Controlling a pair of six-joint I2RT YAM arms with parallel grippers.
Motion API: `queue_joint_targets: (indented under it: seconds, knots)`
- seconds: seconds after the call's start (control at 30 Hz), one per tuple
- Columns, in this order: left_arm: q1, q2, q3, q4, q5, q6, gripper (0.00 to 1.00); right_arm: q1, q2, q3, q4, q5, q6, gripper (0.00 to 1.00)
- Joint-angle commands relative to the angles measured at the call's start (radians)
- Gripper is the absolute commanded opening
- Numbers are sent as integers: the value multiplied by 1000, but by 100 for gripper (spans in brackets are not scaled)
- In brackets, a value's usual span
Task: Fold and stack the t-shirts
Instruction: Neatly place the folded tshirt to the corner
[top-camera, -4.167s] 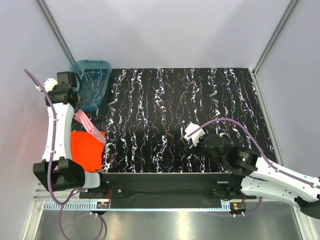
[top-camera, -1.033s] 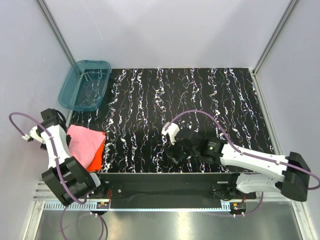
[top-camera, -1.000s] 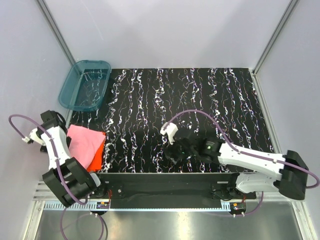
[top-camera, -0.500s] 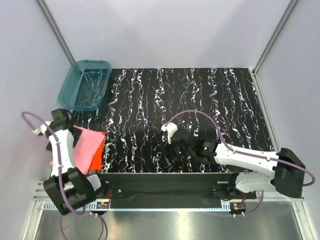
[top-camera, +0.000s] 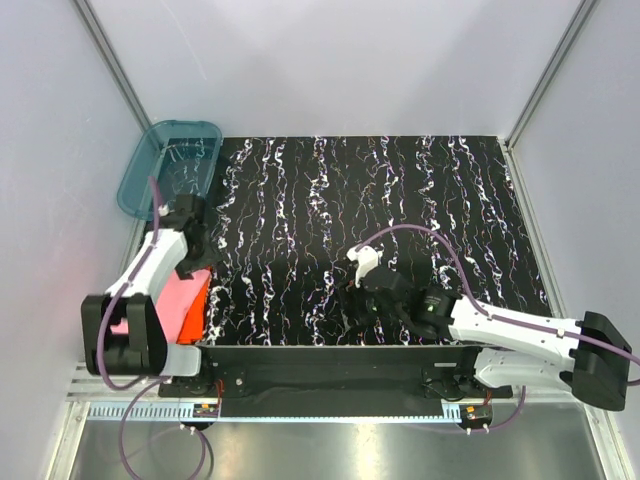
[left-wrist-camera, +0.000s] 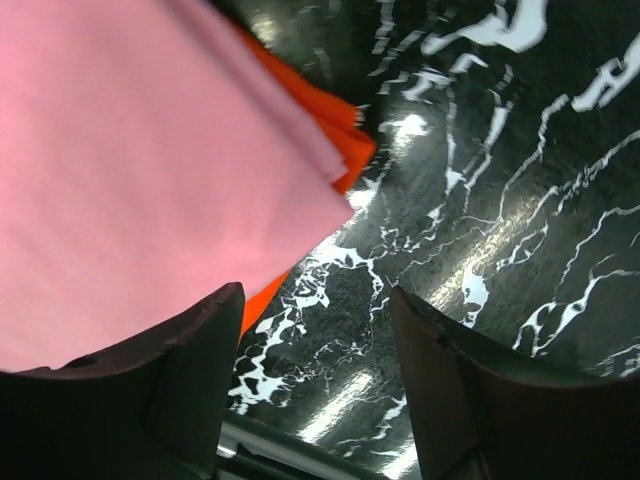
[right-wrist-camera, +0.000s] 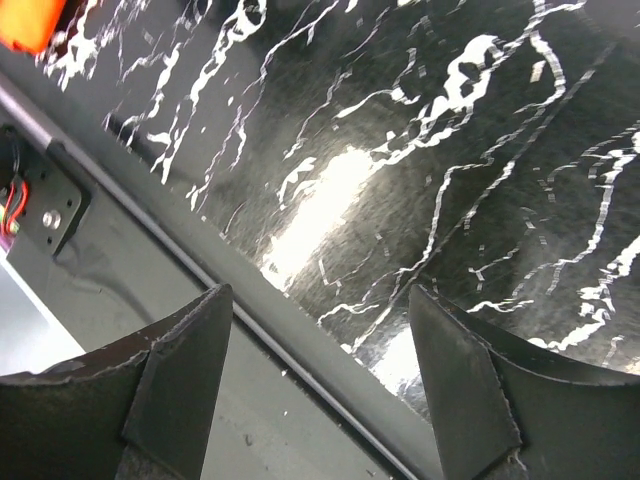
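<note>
The left gripper (left-wrist-camera: 315, 390) has let go and moved to the right edge of the t-shirts, its fingers part open and empty. The folded light pink cloth t-shirt (left-wrist-camera: 130, 170) now lies on the bright orange-red cloth t-shirt (left-wrist-camera: 340, 130), on the near side of the tub. The right gripper (right-wrist-camera: 320, 370), well away from the tub, is wide and empty. I judge the stack not yet finished.

The pink t-shirt (left-wrist-camera: 130, 170) is matt cloth, the table (left-wrist-camera: 500, 250) glossy.
</note>
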Motion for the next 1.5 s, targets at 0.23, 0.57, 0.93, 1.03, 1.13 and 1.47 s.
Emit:
queue_joint_targets:
  seconds: [0.23,0.57,0.93,1.03,1.13,1.47]
  knots:
    - [-145,227,146,-46,-225,188,53,-4,-153,-92,60,143,79,80]
    - [-190,300,158,-71,-307,150,48,-4,-162,-100,60,144,64,80]
    - [-194,375,215,-73,-351,142,42,-6,-174,-105,59,127,43,80]
    - [-194,388,227,-76,-363,145,31,-6,-188,-112,59,124,39,80]
    - [-194,392,230,-77,-360,145,22,-6,-202,-119,51,130,33,81]
    - [-203,408,210,-80,-336,137,31,-7,-197,-116,48,135,21,82]
